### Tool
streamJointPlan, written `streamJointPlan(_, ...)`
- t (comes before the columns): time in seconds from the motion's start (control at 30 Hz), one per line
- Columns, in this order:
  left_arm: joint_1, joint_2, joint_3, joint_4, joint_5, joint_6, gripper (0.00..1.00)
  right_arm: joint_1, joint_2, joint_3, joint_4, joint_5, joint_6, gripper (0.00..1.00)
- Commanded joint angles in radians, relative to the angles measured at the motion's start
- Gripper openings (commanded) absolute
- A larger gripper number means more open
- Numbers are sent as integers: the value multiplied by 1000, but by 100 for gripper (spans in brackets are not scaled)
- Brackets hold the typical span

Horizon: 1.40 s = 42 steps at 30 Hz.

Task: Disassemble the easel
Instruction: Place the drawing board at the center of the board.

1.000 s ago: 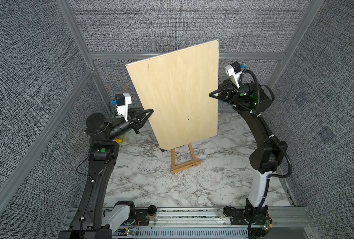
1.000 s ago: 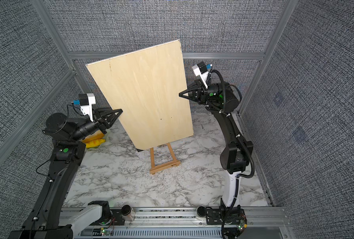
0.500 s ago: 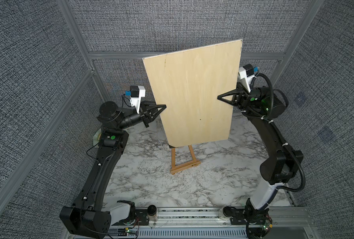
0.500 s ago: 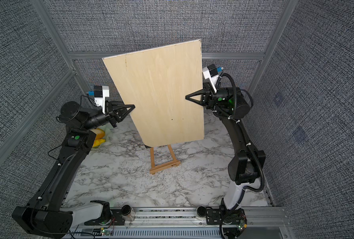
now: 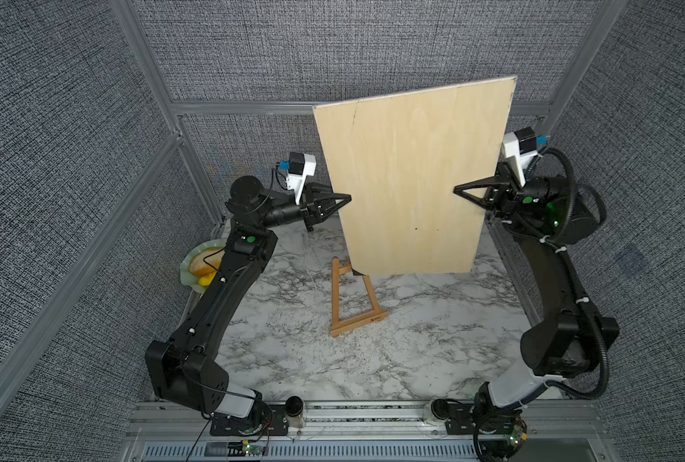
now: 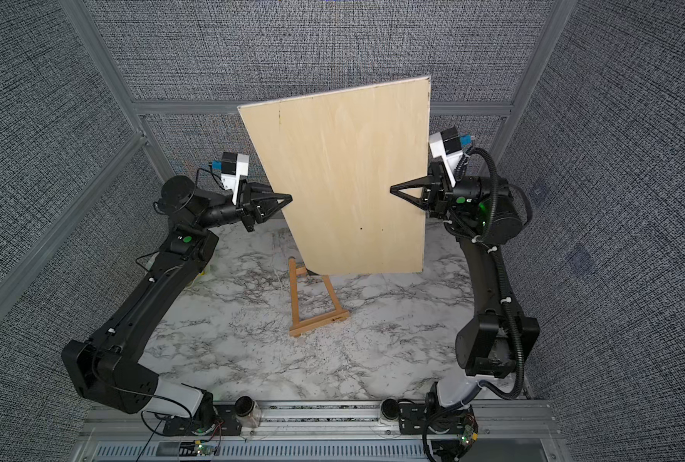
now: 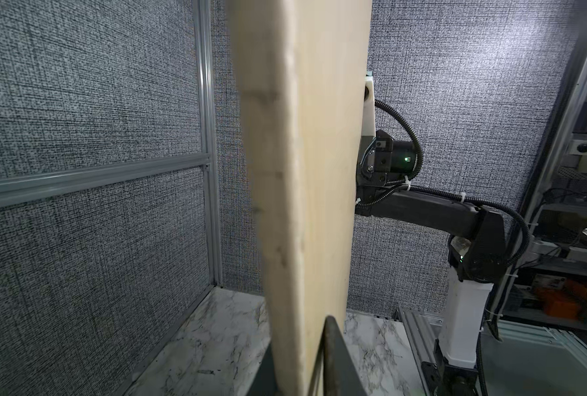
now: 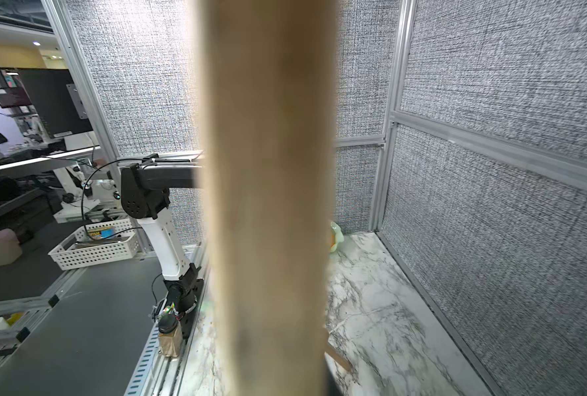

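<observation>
The easel [image 5: 357, 322] [image 6: 319, 322], a small orange-tan A-frame, stands on the marble table, and its top is hidden behind a large pale plywood board [image 5: 413, 180] [image 6: 353, 180]. The board hangs upright in the air above the easel, clear of the table. My left gripper [image 5: 347, 198] [image 6: 289, 198] is shut on the board's left edge, and my right gripper [image 5: 459, 188] [image 6: 393, 188] is shut on its right edge. In the left wrist view the board [image 7: 302, 171] runs edge-on between the jaws. In the right wrist view the board [image 8: 268, 205] hides the fingers.
A pale green plate [image 5: 192, 256] with yellow fruit sits at the table's left edge, under the left arm. Grey panel walls close in the back and both sides. Two small jars [image 5: 295, 408] stand on the front rail.
Both arms have carried the board to the right, and it now hangs more upright. The easel has stayed where it was.
</observation>
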Motion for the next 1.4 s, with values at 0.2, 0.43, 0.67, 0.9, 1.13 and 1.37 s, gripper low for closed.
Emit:
streamJointPlan(0.2,-105,202,159,-2,-65,41,0,-46,-31,-114,9,-93,53,0)
streamJointPlan(0.43,-140,371,258,-10,-53,31,0,-132,-13,-196,8,-93,35,0)
streamJointPlan(0.67,-157,553,376,40,-26,-34,0,-229,-18,-216,8,-94,35,0)
streamJointPlan(0.9,-163,672,479,-90,-29,23,0,-254,33,-305,8,-95,14,0)
streamJointPlan(1.13,-165,752,606,-371,-53,193,0,-238,89,-388,9,-94,7,0)
streamJointPlan(1.37,-163,814,641,-514,-104,279,0,-239,149,-499,10,-94,14,0)
